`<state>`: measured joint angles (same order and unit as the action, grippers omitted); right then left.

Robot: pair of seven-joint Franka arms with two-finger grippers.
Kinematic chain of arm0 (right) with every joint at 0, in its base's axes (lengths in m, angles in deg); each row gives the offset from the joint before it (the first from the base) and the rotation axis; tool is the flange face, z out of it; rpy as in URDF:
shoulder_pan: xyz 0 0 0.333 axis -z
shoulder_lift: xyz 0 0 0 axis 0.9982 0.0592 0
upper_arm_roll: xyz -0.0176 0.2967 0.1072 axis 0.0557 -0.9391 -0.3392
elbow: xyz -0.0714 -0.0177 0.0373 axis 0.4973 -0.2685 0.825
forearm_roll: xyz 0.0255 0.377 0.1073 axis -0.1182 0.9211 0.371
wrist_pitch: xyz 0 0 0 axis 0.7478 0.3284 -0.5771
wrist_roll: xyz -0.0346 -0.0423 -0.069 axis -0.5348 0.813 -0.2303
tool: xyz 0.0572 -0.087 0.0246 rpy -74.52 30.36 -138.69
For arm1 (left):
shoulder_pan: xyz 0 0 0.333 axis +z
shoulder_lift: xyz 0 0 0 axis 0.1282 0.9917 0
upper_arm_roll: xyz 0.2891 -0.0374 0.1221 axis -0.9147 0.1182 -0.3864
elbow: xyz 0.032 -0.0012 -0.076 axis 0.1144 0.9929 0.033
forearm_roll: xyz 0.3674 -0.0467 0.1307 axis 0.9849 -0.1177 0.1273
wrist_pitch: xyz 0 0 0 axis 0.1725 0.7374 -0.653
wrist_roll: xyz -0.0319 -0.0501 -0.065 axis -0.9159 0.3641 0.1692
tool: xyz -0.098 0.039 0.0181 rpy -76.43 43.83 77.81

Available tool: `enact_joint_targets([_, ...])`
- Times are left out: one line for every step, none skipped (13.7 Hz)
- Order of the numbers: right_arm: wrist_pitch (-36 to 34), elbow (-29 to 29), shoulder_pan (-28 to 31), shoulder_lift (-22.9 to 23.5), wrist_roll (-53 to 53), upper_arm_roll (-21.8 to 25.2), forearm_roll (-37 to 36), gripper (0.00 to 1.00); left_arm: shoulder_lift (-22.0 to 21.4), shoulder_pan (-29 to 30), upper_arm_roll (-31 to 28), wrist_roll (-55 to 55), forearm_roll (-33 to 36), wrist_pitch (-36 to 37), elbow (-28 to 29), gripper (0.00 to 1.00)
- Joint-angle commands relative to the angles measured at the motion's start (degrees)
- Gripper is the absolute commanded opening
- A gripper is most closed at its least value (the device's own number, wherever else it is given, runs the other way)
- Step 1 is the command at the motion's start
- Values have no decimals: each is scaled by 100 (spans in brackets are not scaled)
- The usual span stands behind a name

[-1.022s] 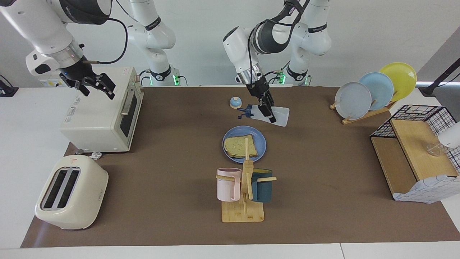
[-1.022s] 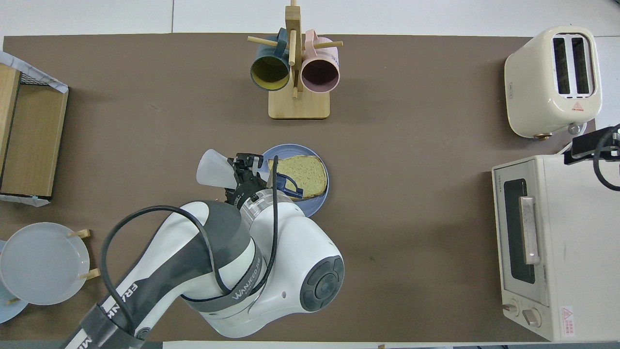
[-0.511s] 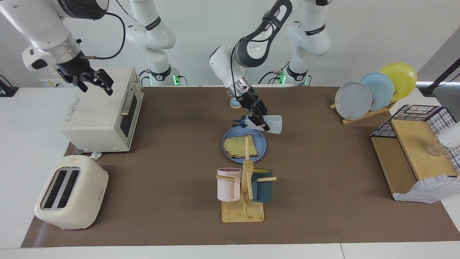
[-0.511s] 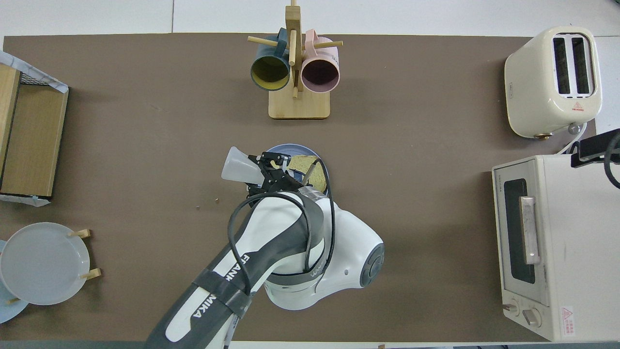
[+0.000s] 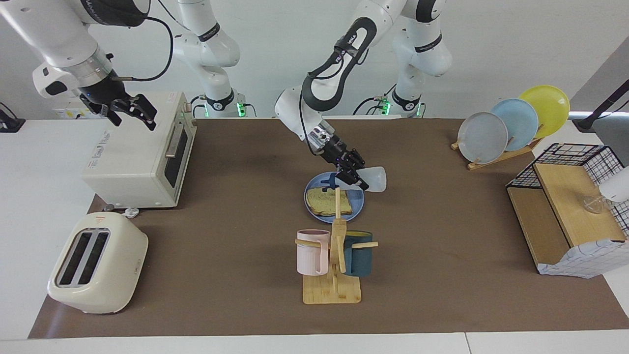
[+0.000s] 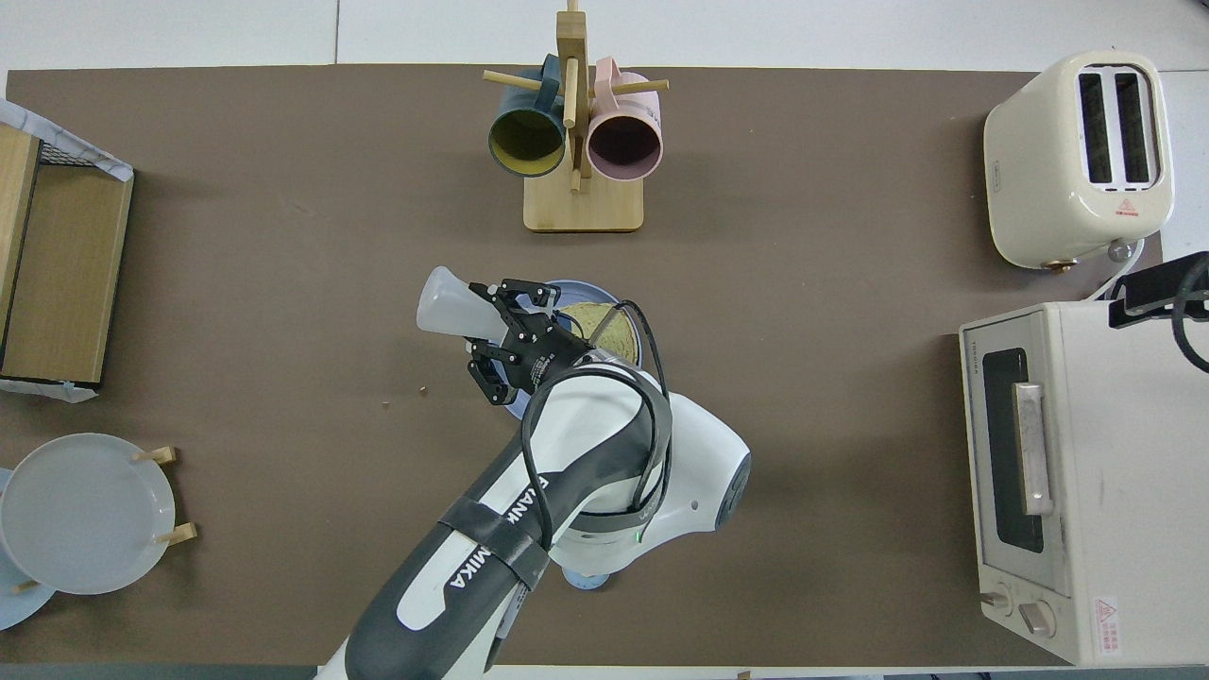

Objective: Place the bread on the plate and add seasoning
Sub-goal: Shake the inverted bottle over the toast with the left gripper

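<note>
— Where is your seasoning relative to the bread?

— My left end effector (image 5: pixel 355 178) is clamped on the small translucent whitish plastic bottle with the dark navy cap (image 5: pixel 366 179). It lies almost level, long axis along the worktop's (image 5: pixel 442 275) length, cap toward the right arm's end, just above the squarish tan slice of toast (image 5: pixel 328 202) on the round medium-blue plate (image 5: pixel 357 199).

— And your other arm?

— My right end effector (image 5: pixel 128 111) waits, fingers spread and empty, over the cream toaster oven (image 5: pixel 140 152).
</note>
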<state>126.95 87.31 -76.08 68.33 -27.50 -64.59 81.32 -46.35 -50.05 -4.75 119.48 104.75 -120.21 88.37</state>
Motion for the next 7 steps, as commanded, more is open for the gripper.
enact_joint_targets([-49, 38, 2, -71, 85, -3, -57, 100, 43, 203, -102, -81, 467, 139, -9, 0])
enact_joint_targets([-49, 38, 2, -71, 77, -3, -57, 100, 43, 352, -94, -90, 573, 130, 0, 0])
enact_joint_targets([-49, 38, 2, -71, 77, -3, -57, 100, 43, 484, -102, -142, 644, 104, 26, 0])
enact_joint_targets([-49, 38, 2, -71, 85, -3, -57, 100, 52, 590, -94, -178, 723, 78, 17, 0])
enact_joint_targets([-49, 38, 2, -71, 77, -3, -57, 100, 70, 678, -94, -178, 759, 60, 17, 0])
enact_joint_targets([-49, 38, 2, -71, 77, -3, -57, 100, 70, 731, -94, -178, 759, 34, 0, 0])
enact_joint_targets([-49, 38, 2, -71, 77, -3, -57, 100, 78, 732, -94, -178, 759, -1, 0, 0])
